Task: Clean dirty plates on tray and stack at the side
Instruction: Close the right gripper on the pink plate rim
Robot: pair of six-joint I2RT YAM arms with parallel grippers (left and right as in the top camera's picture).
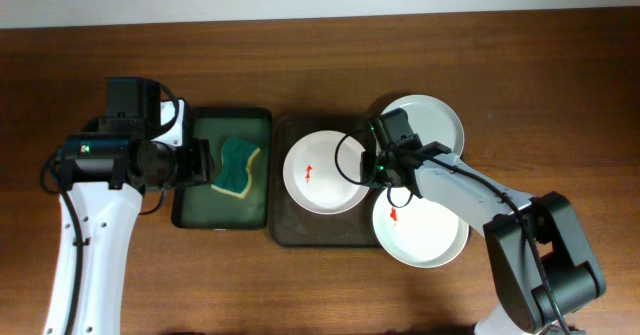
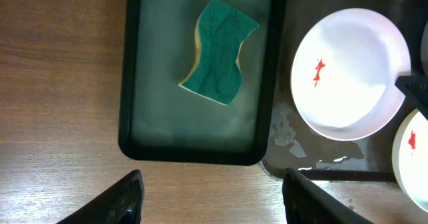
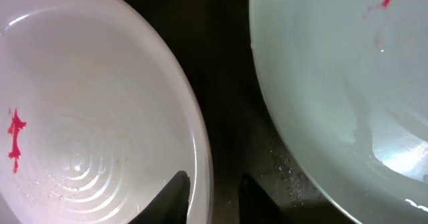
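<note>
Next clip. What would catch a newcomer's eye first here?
Red smears mark the left plate and the near plate at the dark brown tray, centre-right, with the far plate behind them. The right gripper straddles the left plate's rim, jaws apart. Further left, a green sponge lies in a small dark green tray beneath the open left gripper.

Right gripper [image 3: 215, 200] at the rim of a round white shallow plate [image 3: 87, 117]
Its dark fingers [image 3: 175, 196] straddle that rim, spread apart; right of this plate, across a bare strip of dark brown tray [image 3: 227, 83], lies a second red-smeared white plate [image 3: 334, 83].
</note>
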